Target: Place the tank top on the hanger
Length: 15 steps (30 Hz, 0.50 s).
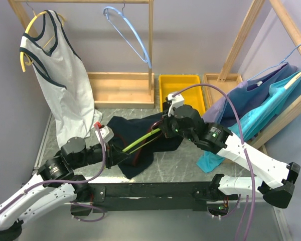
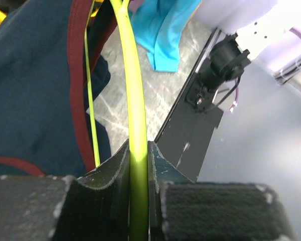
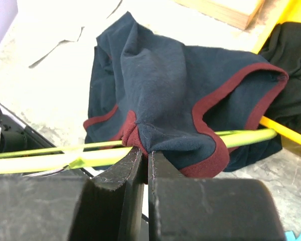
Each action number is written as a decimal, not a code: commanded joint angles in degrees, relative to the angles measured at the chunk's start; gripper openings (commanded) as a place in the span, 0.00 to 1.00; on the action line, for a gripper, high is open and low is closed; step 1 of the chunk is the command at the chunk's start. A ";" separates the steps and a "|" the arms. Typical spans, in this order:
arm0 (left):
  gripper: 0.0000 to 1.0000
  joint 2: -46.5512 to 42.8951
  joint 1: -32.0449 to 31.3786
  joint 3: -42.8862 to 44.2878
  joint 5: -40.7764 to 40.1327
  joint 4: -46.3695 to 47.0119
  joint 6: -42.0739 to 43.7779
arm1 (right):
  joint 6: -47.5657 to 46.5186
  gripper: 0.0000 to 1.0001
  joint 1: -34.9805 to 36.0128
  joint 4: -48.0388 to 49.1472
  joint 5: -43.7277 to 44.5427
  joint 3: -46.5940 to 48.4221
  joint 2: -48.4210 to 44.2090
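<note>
The dark navy tank top [image 1: 140,131] with dark red trim lies bunched at the table's middle. The lime-green hanger [image 1: 140,140] runs through it from lower left to upper right. My left gripper [image 1: 119,151] is shut on the hanger's bar [image 2: 135,125], the tank top [image 2: 35,95] to its left. My right gripper [image 1: 164,126] is shut on a fold of the tank top's strap [image 3: 155,135], pinched by the red trim, just over the hanger [image 3: 90,156], which passes under the cloth. The hanger's hook is hidden.
A white tank top [image 1: 60,75] hangs on a yellow hanger on the wooden rack at back left, with a light blue hanger [image 1: 128,32] beside it. A yellow bin [image 1: 183,90] sits at the back. Blue and teal garments [image 1: 261,100] hang at right. A black garment [image 3: 296,75] lies near the bin.
</note>
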 commanded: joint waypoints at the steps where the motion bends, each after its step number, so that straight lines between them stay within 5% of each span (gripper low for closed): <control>1: 0.01 -1.63 0.10 -4.40 -2.67 20.38 -4.06 | 1.20 0.09 0.78 2.20 -1.82 2.41 -0.55; 10: 0.01 -2.42 0.10 -13.90 -4.87 39.02 -8.46 | 1.82 0.60 0.70 10.28 5.73 -8.65 -11.69; 15: 0.01 1.18 0.10 -14.43 -6.71 41.83 -9.78 | -3.62 0.66 1.31 17.93 1.53 -13.23 -18.39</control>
